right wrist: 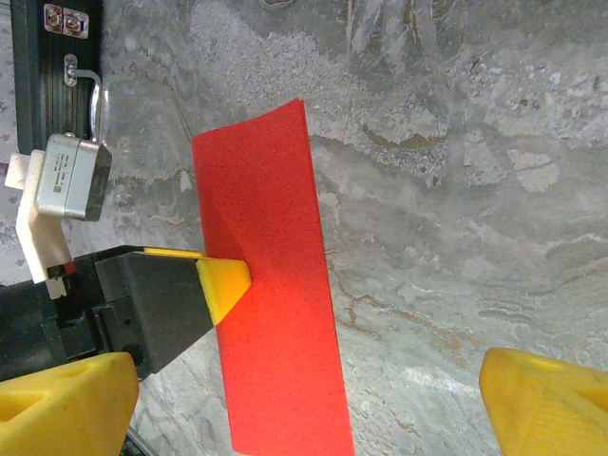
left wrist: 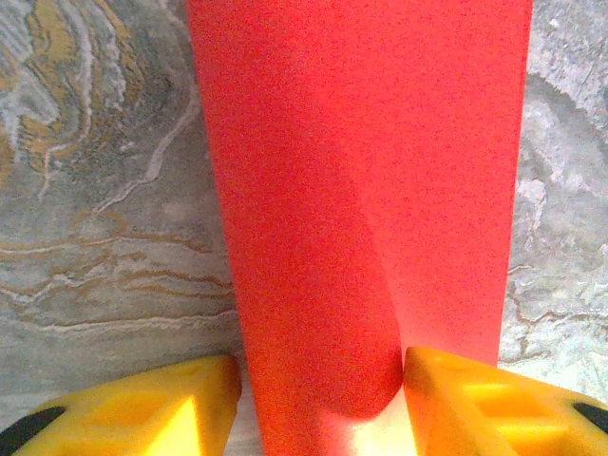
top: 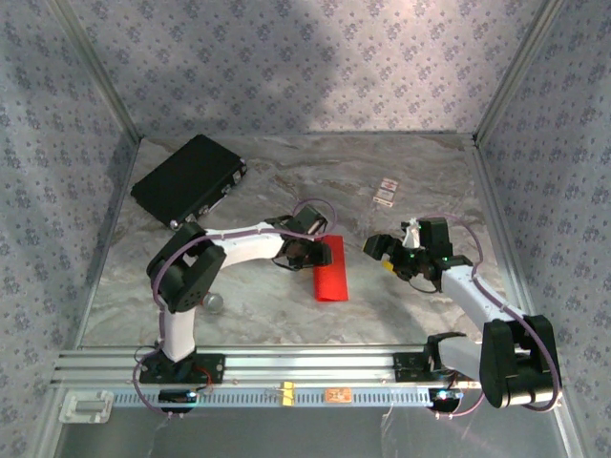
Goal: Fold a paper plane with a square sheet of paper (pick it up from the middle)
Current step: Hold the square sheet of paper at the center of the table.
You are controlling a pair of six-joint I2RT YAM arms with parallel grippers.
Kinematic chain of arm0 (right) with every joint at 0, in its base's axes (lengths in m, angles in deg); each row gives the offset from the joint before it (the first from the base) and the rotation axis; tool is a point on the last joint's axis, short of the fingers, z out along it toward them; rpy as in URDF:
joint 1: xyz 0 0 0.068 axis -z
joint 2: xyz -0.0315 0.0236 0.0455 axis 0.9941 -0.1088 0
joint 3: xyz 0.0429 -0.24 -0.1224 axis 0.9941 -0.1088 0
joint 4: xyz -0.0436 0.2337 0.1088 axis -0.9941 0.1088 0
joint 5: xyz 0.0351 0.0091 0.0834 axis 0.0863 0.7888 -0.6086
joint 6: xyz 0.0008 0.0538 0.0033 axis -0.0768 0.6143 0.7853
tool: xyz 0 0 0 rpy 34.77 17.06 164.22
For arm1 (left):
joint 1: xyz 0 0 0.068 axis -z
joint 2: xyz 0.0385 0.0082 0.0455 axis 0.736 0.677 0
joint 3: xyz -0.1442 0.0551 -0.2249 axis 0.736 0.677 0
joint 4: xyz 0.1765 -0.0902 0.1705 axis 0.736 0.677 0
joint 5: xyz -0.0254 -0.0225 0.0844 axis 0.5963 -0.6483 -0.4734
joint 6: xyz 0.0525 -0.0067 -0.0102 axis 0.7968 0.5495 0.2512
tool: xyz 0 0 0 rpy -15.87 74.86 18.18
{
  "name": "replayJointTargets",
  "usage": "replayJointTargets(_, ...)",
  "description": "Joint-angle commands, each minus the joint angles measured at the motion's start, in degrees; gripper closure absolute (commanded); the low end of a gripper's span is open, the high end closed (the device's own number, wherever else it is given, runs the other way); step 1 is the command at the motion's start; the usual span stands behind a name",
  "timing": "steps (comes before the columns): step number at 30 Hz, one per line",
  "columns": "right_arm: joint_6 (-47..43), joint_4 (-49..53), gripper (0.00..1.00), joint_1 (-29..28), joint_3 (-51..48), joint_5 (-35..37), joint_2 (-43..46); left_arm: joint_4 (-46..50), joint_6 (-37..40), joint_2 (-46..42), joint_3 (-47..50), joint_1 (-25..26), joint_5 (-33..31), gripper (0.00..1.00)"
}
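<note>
The square sheet of paper [top: 332, 272] lies on the marble table, doubled into a long bright red strip. My left gripper [top: 307, 250] is down near the strip's middle. In the left wrist view a raised, rounded fold of the paper [left wrist: 313, 237] runs between the yellow fingers [left wrist: 475, 399]. The right finger touches it and a sliver of table shows beside the left finger, so the left gripper [left wrist: 323, 404] is open. In the right wrist view one yellow tip of the left gripper [right wrist: 223, 280] rests on the paper [right wrist: 275, 361]. My right gripper [top: 384, 256] hovers to the right, wide open and empty [right wrist: 304, 408].
A black case [top: 189, 179] lies at the back left, its latches and handle also in the right wrist view [right wrist: 47, 76]. Small white packets [top: 386, 193] sit at the back right. A small grey object [top: 212, 302] lies by the left arm. Patterned walls enclose the table.
</note>
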Motion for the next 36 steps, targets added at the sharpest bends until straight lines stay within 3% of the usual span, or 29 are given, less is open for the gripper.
replayJointTargets(1,0.65,0.36,0.05,-0.48,-0.17,0.57,-0.25,4.57,1.83,4.56,1.19,-0.3,-4.51,0.48)
replayJointTargets(31,-0.3,-1.08,0.09,-2.53,-0.33,0.09,-2.38,6.59,3.26,6.59,-0.46,0.48,-6.62,0.47)
replayJointTargets(33,-0.13,-1.62,0.12,-2.83,-0.34,-0.1,-2.72,6.59,3.33,6.58,-0.52,0.43,-6.59,0.47)
replayJointTargets(36,0.27,-3.79,0.32,-3.54,-0.35,-1.44,-4.09,6.52,3.39,6.59,-0.55,0.44,-6.66,0.47)
